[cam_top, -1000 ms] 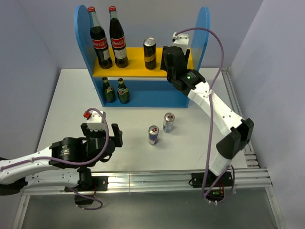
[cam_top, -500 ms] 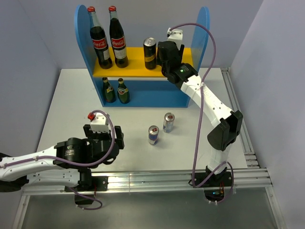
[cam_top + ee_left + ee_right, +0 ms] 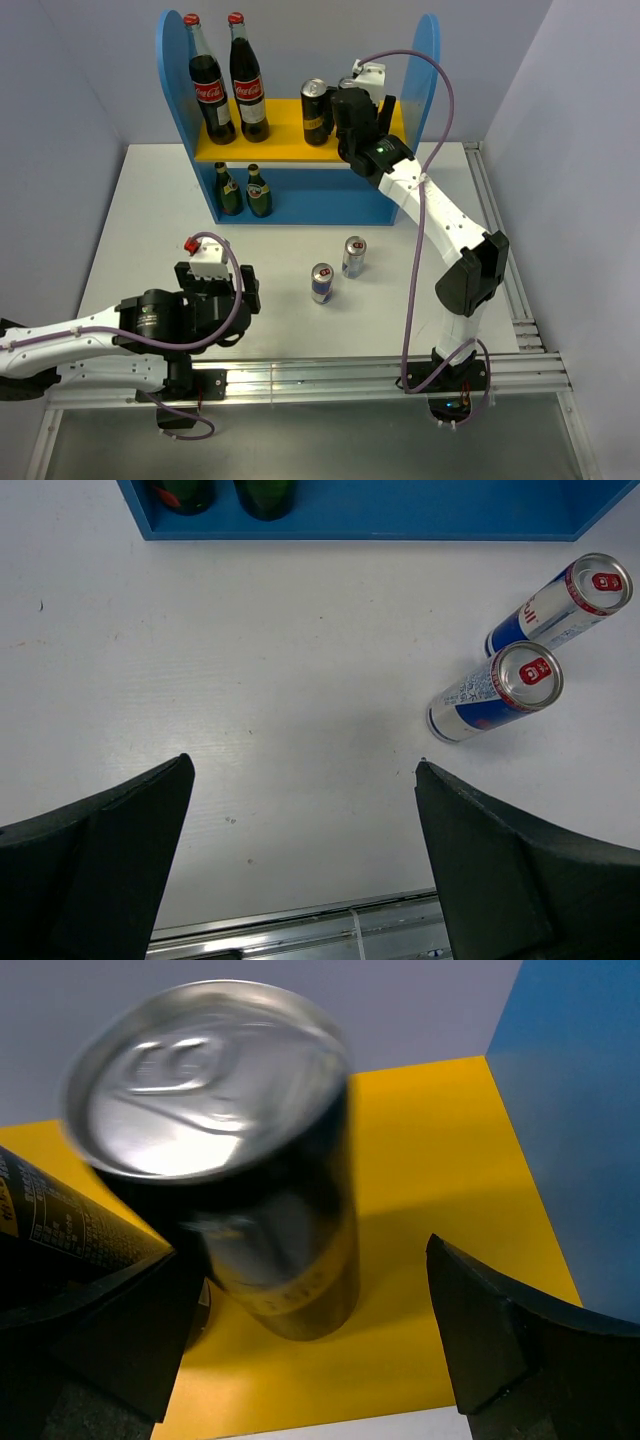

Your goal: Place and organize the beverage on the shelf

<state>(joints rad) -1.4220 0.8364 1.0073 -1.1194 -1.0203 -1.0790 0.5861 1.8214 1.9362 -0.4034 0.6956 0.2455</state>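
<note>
The right gripper (image 3: 305,1270) hangs spread around a tall dark can (image 3: 250,1160) standing on the yellow board (image 3: 450,1150) of the shelf (image 3: 428,60), at 3 o'clock of the other dark can (image 3: 315,112). A gap shows beside it, so nothing is pinched. The left gripper (image 3: 304,770) is likewise wide apart and empty, with a slim can (image 3: 497,692) and a second slim can (image 3: 560,605) on the table (image 3: 250,680) at its 2 o'clock. These likely handle light, smooth and thin-walled, and tippy when upright, so they are best taken mid-body with a modest squeeze.
</note>
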